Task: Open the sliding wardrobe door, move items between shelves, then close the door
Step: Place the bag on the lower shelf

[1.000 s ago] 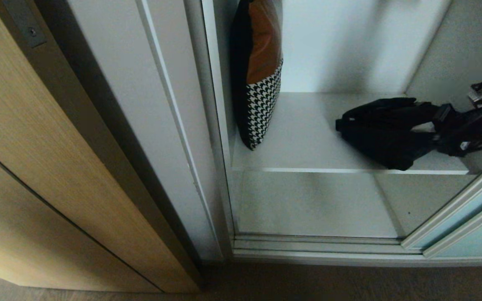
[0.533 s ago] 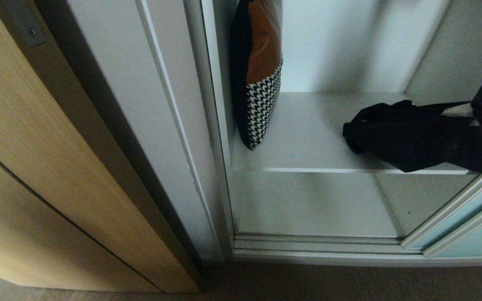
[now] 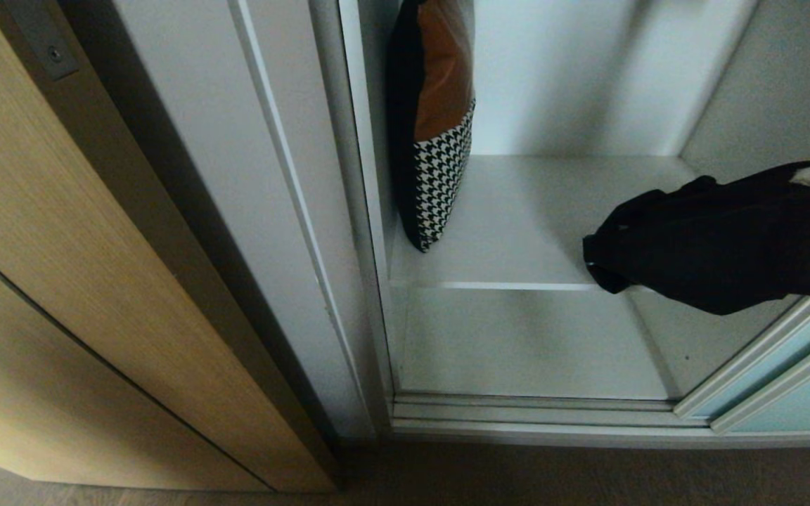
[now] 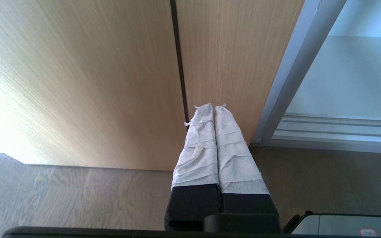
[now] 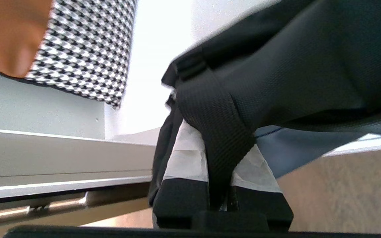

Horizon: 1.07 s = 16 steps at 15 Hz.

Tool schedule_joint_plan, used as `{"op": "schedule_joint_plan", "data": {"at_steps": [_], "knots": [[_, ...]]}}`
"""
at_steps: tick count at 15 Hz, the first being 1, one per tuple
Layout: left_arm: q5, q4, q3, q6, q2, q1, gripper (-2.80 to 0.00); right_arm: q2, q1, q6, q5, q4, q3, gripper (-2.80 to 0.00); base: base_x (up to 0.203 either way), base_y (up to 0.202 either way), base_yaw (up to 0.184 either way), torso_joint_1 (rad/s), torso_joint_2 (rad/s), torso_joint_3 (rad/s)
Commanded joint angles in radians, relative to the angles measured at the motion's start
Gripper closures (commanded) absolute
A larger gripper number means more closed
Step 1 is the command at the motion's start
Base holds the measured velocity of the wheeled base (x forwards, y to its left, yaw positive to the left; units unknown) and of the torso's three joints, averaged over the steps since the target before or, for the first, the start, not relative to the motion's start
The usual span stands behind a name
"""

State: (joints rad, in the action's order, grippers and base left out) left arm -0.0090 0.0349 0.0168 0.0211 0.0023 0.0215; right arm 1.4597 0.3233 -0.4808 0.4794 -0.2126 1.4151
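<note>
The black fabric bag (image 3: 714,246) hangs at the right of the open wardrobe, lifted off the upper shelf (image 3: 517,232) and reaching past its silvery front edge. The lower shelf (image 3: 531,344) lies bare beneath it. In the right wrist view my right gripper (image 5: 218,145) is shut on a woven strap of the bag (image 5: 309,59); the gripper itself is at the right edge of the head view. The turquoise sliding wardrobe door (image 3: 799,400) stands slid aside at the lower right. My left gripper (image 4: 214,107) is shut and empty, parked before the tan wood door (image 4: 111,82).
A cushion (image 3: 436,140) in orange, black and houndstooth stands upright on the upper shelf against the wardrobe's left wall. The tan wood-grain door (image 3: 60,281) fills the left. The door track (image 3: 531,411) runs along the wardrobe's foot above brown floor.
The bag has come off the shelf, up and forward past the shelf's front edge. The right arm, seen beside it earlier, has drawn to the right edge of the head view.
</note>
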Motion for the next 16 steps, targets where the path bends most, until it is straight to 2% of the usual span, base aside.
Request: {"op": "schedule_joint_plan", "data": {"at_steps": [1,4,7,11,16], "knots": [[0.0,0.0,0.0,0.0,0.001,0.0,0.0,-0.089,0.026,0.001,0.002,-0.004,-0.016,0.0,0.0,0.0,0.0,0.0,0.0,0.0],[0.0,0.0,0.0,0.0,0.002,0.0,0.0,-0.173,0.046,0.02,-0.002,-0.046,-0.042,0.0,0.0,0.0,0.0,0.0,0.0,0.0],[0.0,0.0,0.0,0.0,0.001,0.0,0.0,-0.268,0.07,0.104,-0.013,-0.066,-0.148,0.0,0.0,0.0,0.0,0.0,0.0,0.0],[0.0,0.0,0.0,0.0,0.001,0.0,0.0,-0.402,0.082,0.203,-0.112,-0.06,-0.344,0.0,0.0,0.0,0.0,0.0,0.0,0.0],[0.0,0.0,0.0,0.0,0.001,0.0,0.0,-0.525,0.182,0.211,-0.14,-0.06,-0.51,0.0,0.0,0.0,0.0,0.0,0.0,0.0]]}}
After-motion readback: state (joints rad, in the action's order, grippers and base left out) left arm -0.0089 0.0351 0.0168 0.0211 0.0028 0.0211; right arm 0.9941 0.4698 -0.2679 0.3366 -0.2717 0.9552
